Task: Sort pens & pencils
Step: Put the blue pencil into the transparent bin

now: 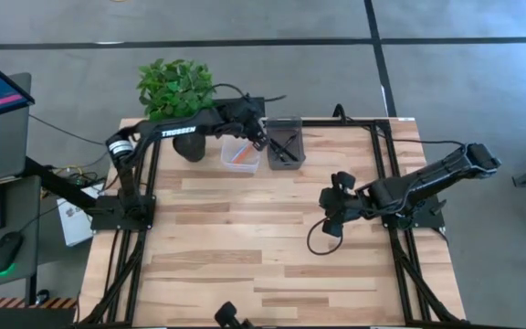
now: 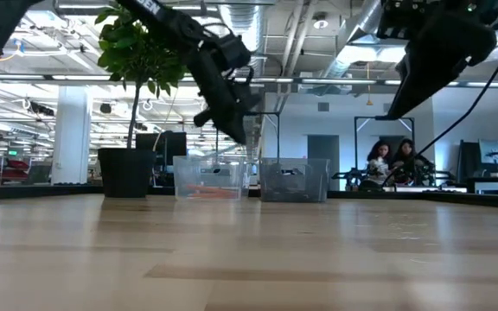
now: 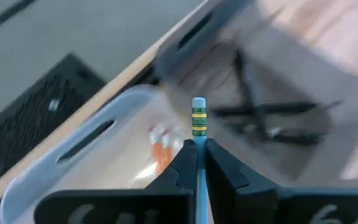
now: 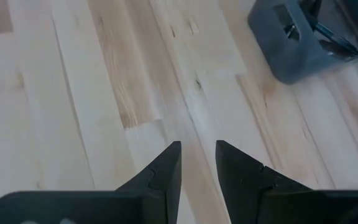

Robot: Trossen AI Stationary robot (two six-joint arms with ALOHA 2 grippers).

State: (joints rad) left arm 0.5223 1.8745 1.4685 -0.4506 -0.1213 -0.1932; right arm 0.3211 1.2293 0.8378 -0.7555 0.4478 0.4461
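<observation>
Your high view is evenly lit from above, with soft shadows under both arms on the table (image 1: 245, 228). In the low view, bright ceiling lights (image 2: 353, 52) leave the arms as dark silhouettes, and the near table surface is blurred. The left wrist view is heavily blurred; only the pencil (image 3: 198, 121) tip is sharp. The right wrist view is bright and clear.

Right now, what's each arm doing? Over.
Left gripper shut on a pencil, above the clear bin. Right gripper open, empty, over bare table. Nothing blocking.
</observation>
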